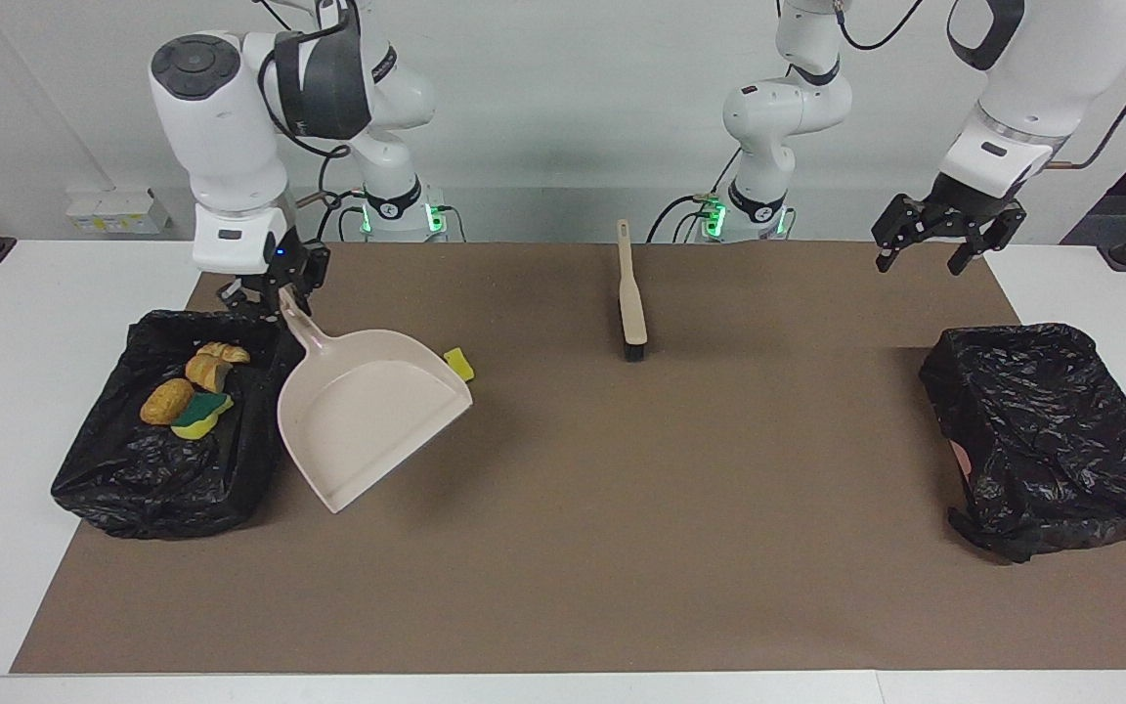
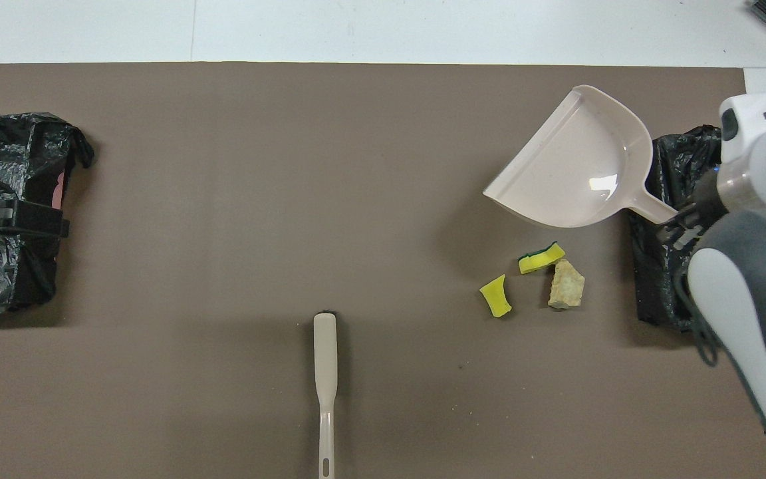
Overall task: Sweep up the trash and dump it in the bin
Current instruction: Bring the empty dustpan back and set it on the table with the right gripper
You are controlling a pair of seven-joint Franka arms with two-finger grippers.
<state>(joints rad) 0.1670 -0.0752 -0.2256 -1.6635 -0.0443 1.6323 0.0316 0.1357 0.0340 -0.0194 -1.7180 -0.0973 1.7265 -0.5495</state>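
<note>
Trash split in two groups. Four scraps in the black-lined bin (image 1: 133,469) at the right arm's end of the table: two golden bread-like chunks, one rounder tan chunk (image 1: 167,401), one yellow sponge piece with green backing (image 1: 201,416). Three lie on the brown mat (image 1: 563,548) beside that bin: yellow sponge piece (image 2: 495,296), green-backed sponge piece (image 2: 541,258), pale bread chunk (image 2: 566,285).

Right gripper (image 1: 280,293) pinches the handle of the beige dustpan (image 1: 368,416), pan empty and raised over the mat, mouth pointing away from the bin, handle slanting up to the gripper. Right forearm drops near-vertical.

Left gripper (image 1: 944,230) spread wide, empty, above the second black bag (image 1: 1052,440). Brush (image 1: 630,293) lies on the mat, handle toward the robots.
</note>
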